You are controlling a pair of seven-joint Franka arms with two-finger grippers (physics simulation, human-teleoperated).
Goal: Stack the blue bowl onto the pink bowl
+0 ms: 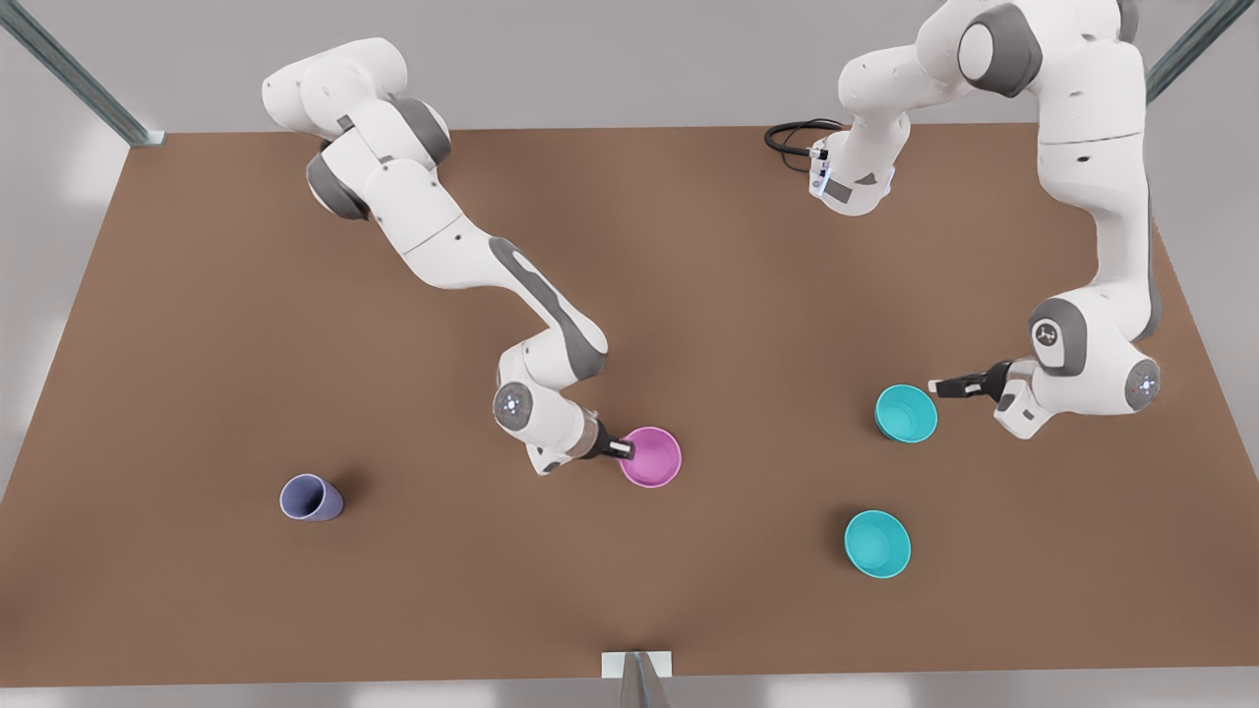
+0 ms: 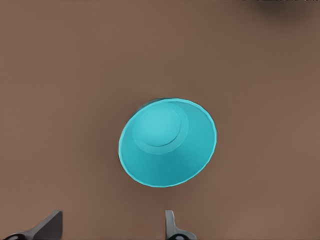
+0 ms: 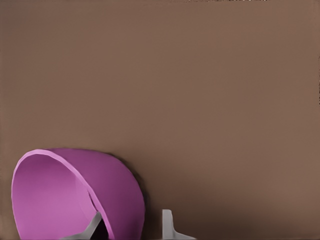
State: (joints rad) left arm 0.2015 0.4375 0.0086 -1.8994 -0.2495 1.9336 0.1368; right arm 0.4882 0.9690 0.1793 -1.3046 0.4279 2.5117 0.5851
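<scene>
In the right wrist view the pink bowl [image 3: 65,200] is cut off by the picture's edge, so I see just part of it. The right gripper [image 3: 130,227] is cut off too. I see two finger ends, spread apart, one inside the bowl and one outside. In the front view this gripper covers a bit of the bowl's left rim.

In the left wrist view the left gripper [image 2: 112,230] is cut off, with two finger ends showing, wide apart.

In the front view the left arm [image 1: 1111,177] runs off the far edge. It hides part of a black cable [image 1: 787,138].
</scene>
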